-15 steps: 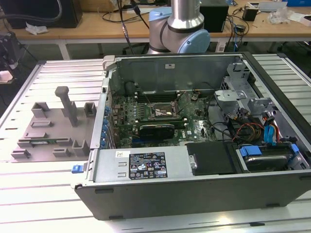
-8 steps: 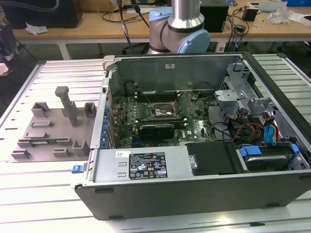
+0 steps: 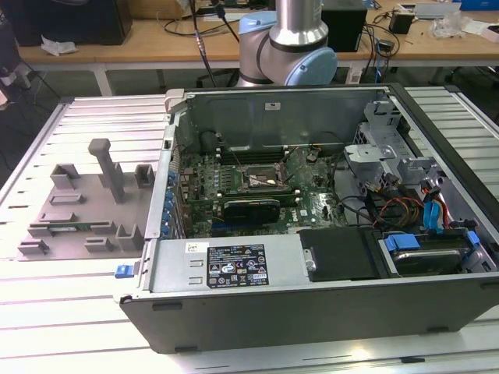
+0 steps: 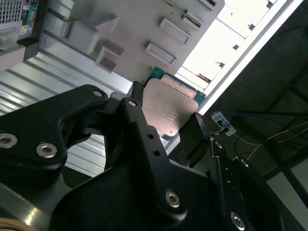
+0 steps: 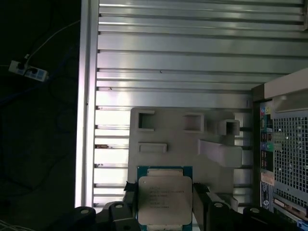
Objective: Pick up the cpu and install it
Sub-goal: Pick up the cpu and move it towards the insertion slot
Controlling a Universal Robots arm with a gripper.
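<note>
Clamping cpu (image 5: 164, 198) by 2 sides, gripper (image 4: 167, 107) hides pt of its rim.

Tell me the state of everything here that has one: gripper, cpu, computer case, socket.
gripper: shut on the cpu's edges.
cpu: held between the fingers, shiny metal top showing.
computer case: lying on its side, open, no side panel on it.
socket: looks empty.
</note>
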